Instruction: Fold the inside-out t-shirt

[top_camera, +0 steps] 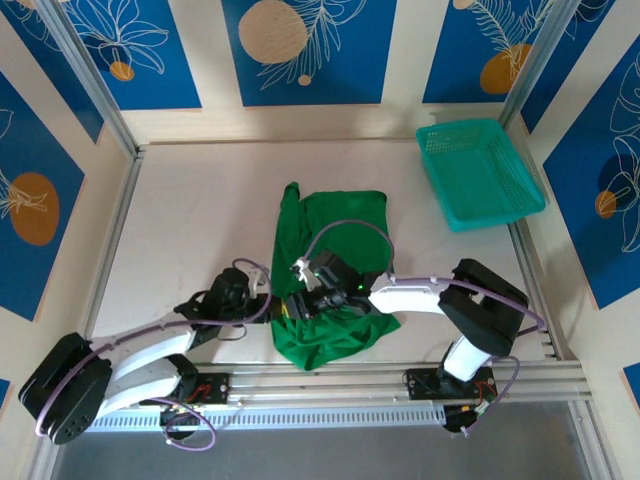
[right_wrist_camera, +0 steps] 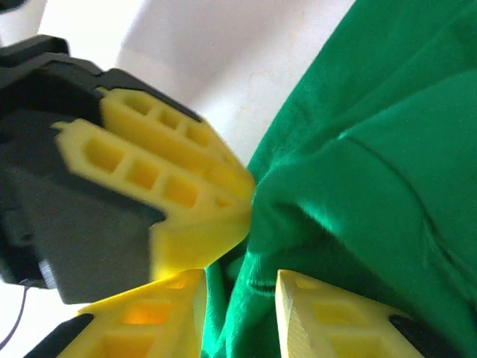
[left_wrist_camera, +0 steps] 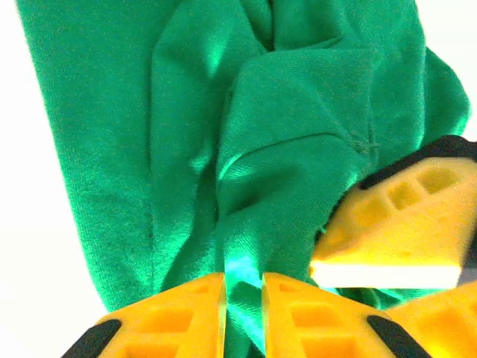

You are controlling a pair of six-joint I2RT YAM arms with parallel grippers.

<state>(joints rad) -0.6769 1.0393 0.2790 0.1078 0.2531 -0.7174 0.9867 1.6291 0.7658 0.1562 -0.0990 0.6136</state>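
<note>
the inside-out t-shirt (top_camera: 335,225) lies in the middle of the table (top_camera: 200,200), its long axis running near to far. both arms meet at its near left corner. the left fingers (left_wrist_camera: 171,321) stand close together, pinching a thin fold of green cloth. the right fingers (right_wrist_camera: 335,321), just to their right, are spread wider astride a thicker bunch; i cannot tell whether they grip it. most of the shirt lies to the far side and to the right of both.

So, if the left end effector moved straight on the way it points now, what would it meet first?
The green t-shirt: a fold lies between the fingers of the left end effector. Depth beyond is unclear.
</note>
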